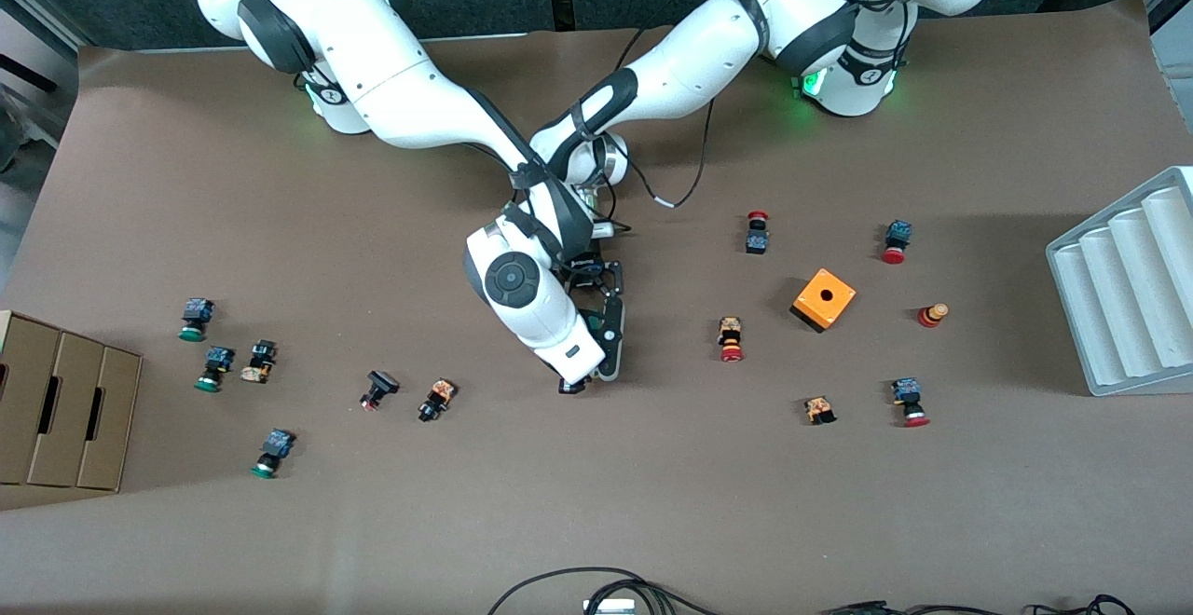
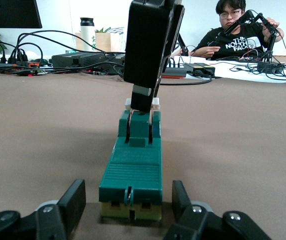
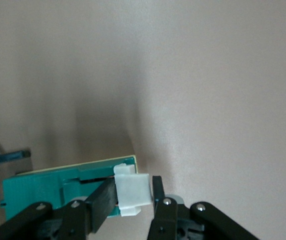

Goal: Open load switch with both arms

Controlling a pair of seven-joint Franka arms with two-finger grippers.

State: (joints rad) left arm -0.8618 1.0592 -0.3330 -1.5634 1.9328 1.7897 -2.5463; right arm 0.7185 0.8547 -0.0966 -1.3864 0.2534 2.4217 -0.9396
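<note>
brown worktop (image 1: 596, 503) stretches wide under me, push buttons scattered toward both ends, an orange cube (image 1: 824, 298) toward my left arm's end, a white ribbed tray (image 1: 1132, 293) at that edge and cardboard boxes (image 1: 65, 410) at the other. both my arms reach in to the middle, right arm crossing over the left. down there, mostly hidden from the high camera, the load switch (image 2: 131, 175) lies flat on the worktop. my left tool (image 2: 128, 210) is open around the sides of its green body at one end, not gripping it yet. my right tool (image 3: 135, 197) comes in from above at the other end, clamped on the white piece (image 3: 133, 191). so i reckon the grasping step isn't done, only the white end held, and the left grip is what's in hand. next move, as i judge it: left closes and holds firm, then right pulls the white piece away from the green body, steady, no twisting, or the block slips out of my left grip.
</note>
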